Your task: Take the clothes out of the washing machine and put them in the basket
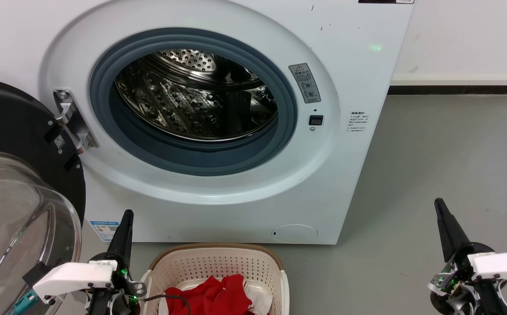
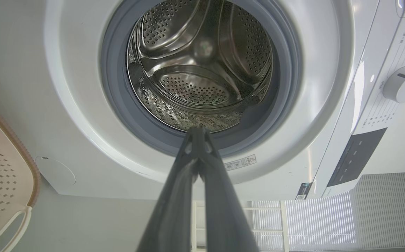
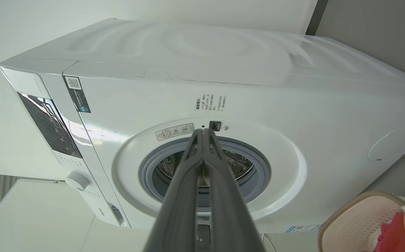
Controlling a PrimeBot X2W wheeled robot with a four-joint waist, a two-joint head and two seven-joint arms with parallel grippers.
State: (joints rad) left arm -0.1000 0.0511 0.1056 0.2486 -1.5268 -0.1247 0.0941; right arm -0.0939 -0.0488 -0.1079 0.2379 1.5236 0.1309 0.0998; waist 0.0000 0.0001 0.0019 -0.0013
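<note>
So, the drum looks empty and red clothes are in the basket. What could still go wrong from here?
1. The grey rubber ring hides the front bottom of the drum in the head view; a small garment may lie there unseen.
2. The open door stands close beside the left gripper; a leftward swing might strike its glass.
3. A dark cable hangs from the left arm above the clothes in the basket and could snag them.

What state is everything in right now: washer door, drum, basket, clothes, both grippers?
Round black-rimmed glass door: swung open to the left.
Shiny perforated steel drum: no clothes visible inside.
Cream plastic basket with brown rim: upright, holding clothes.
Bright red clothes: bunched in the basket.
Left gripper: shut, empty.
Right gripper: shut, empty.
</note>
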